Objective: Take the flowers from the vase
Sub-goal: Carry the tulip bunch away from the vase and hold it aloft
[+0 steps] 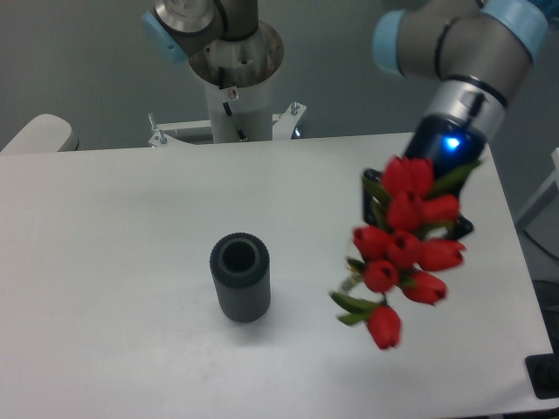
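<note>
Currently the bunch of closed red tulip buds with dark green pointed leaves (404,249) hangs in the air at the right side of the white table (131,227), clear of the small dark grey ribbed cylindrical vase (239,278).

1. Flowers: the bunch is tilted, with its uppermost buds near the gripper and its lowest bud pointing down and to the left. Green leaf tips project at the lower left of the bunch. No stem reaches the vase.

2. Vase: it stands upright on the table, left of the bunch and well apart from it. Its round mouth is open to view and nothing is seen inside.

3. Gripper: the two-finger gripper (417,214) sits behind the upper buds, below a wrist section that shows a blue light (452,144). Dark finger parts appear at the left and right edges of the bunch, closed around it. The buds cover the fingertips, so the exact gap between them cannot be read.

4. Arm: the grey arm with light blue joint caps (454,39) descends from the upper right. Its base column (236,65) stands behind the far table edge.
</note>
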Motion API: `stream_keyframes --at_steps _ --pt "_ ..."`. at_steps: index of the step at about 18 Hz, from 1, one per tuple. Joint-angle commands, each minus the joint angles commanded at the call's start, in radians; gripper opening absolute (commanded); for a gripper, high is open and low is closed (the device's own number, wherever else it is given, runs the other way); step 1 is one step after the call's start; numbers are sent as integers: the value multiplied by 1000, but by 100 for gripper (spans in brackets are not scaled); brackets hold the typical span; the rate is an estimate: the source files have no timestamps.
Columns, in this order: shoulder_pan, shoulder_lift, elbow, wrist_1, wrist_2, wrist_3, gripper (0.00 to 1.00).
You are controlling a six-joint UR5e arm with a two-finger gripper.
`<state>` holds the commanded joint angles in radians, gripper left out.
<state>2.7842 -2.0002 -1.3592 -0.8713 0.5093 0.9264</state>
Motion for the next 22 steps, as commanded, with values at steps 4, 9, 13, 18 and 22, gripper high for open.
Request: stream_keyframes --at_steps 4,9,13,18,22 --pt "-2 -15 17 0 31 23 32" --pt "18 -23 23 0 31 58 32" --pt "17 -23 23 2 31 60 32" --pt "17 -22 22 -2 32 97 32" --pt "17 -18 14 -6 32 117 32"
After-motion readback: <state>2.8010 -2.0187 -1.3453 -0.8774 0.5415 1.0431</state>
